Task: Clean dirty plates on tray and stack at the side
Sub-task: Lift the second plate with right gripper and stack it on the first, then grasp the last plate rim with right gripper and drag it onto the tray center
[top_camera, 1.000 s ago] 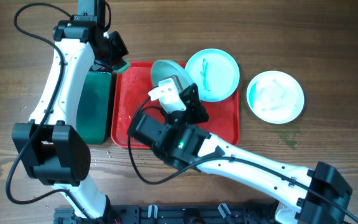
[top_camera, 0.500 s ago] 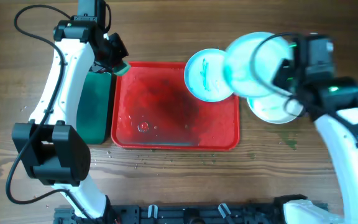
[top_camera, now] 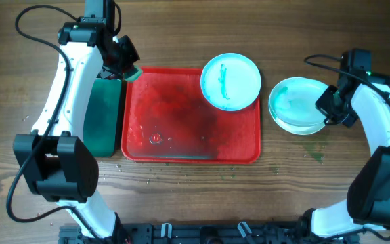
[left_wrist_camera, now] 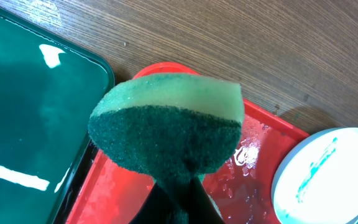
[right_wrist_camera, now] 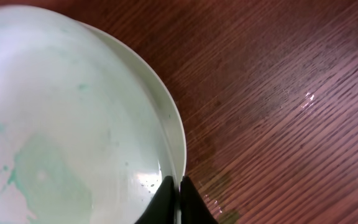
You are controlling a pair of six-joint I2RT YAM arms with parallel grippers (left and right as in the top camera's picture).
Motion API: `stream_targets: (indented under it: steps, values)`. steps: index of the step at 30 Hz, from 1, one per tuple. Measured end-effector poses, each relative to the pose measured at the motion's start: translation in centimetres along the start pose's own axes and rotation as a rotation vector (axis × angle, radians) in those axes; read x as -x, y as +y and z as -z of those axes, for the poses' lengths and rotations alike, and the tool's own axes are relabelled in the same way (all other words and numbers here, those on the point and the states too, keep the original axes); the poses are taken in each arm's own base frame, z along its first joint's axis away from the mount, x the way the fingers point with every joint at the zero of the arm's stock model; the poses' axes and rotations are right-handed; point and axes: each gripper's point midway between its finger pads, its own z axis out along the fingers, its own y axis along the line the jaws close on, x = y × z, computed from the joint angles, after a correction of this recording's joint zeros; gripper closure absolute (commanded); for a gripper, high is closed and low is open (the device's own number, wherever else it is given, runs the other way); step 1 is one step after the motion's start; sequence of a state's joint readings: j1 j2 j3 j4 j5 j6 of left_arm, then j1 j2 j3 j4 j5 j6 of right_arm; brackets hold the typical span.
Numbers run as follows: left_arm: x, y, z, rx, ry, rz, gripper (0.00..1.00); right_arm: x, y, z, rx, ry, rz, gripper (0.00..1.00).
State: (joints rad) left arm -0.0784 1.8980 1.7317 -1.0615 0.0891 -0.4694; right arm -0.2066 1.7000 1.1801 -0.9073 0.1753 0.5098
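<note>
A streaked mint round plate (top_camera: 293,102), at 3 o'clock of the red plastic tray (top_camera: 181,129), is pinched by the right hand (right_wrist_camera: 174,188); a green sponge (left_wrist_camera: 166,134) is clasped by the left hand (top_camera: 127,66).

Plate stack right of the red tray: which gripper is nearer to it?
Right. The right gripper pinches the stack's right rim. The left gripper, holding a sponge, hovers at the tray's far left corner, across the whole tray.
</note>
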Motion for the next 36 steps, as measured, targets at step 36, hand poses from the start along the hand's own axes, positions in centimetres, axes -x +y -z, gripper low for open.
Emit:
stream_targets:
  steps: [36]
  values:
    - [-0.3, 0.2, 0.0, 0.007, 0.010, 0.001, 0.96, -1.8, 24.0, -1.2, 0.441, -0.211, 0.731, 0.82]
